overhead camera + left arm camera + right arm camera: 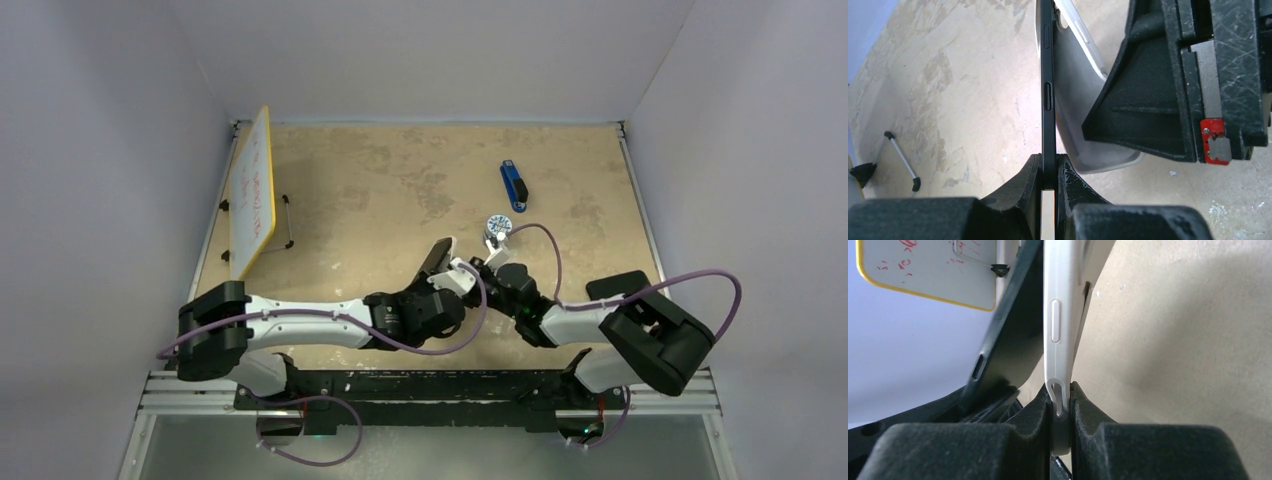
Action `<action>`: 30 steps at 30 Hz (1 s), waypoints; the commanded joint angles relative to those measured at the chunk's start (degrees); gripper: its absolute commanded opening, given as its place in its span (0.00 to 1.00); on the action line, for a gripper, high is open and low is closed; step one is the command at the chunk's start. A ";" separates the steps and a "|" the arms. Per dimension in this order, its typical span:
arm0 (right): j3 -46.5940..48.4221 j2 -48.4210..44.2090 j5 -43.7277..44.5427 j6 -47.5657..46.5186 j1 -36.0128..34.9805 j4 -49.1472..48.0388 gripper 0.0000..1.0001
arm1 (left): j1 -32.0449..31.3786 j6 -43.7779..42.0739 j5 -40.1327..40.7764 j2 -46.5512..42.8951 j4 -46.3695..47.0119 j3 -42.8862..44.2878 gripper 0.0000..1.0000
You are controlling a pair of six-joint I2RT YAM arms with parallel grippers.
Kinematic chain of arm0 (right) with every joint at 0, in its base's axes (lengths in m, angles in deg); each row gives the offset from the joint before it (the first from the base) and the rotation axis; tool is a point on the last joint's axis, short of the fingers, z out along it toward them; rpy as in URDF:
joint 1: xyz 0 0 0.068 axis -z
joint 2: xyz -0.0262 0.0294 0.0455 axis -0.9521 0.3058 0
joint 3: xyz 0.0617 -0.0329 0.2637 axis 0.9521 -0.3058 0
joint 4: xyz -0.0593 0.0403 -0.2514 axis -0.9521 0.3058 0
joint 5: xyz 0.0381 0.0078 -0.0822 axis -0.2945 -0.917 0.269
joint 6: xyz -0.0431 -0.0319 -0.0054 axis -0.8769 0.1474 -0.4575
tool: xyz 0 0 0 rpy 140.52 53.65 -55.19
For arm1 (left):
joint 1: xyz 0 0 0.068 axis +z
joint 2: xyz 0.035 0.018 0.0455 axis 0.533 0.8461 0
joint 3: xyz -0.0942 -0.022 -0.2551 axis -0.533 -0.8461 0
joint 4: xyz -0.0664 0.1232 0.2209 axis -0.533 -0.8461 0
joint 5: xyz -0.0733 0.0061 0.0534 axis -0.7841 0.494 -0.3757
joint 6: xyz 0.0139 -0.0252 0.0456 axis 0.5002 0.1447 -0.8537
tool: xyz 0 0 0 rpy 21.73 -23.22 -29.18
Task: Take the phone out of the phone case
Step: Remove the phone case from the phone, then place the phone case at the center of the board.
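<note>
In the left wrist view the black phone (1048, 95) stands edge-on, and my left gripper (1049, 161) is shut on its near end. Just to its right is the white phone case (1078, 125), spread away from the phone at the near end and meeting it at the far end. In the right wrist view my right gripper (1060, 392) is shut on the case's (1058, 315) edge, with the phone (1003, 345) angled off to the left. From above, the phone (437, 257), the case (462, 274) and both grippers, left (447, 272) and right (480, 270), meet mid-table.
A yellow-framed whiteboard (252, 190) stands on its wire stand at the left edge. A blue object (514, 186) lies at the back right, and a small round item (497, 228) sits just beyond the right gripper. White walls enclose the table.
</note>
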 commanded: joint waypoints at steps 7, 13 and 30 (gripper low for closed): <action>9.13 7.14 4.57 -4.80 5.47 0.52 0.00 | -1.38 7.97 -1.30 -9.41 -6.78 0.33 0.00; 16.40 12.67 0.31 -9.31 8.62 4.61 0.00 | -1.38 10.84 1.67 -9.67 -11.19 0.62 0.00; 37.18 24.45 -9.59 -24.66 11.85 33.03 0.16 | 11.84 2.92 10.11 -1.08 -3.15 2.14 0.00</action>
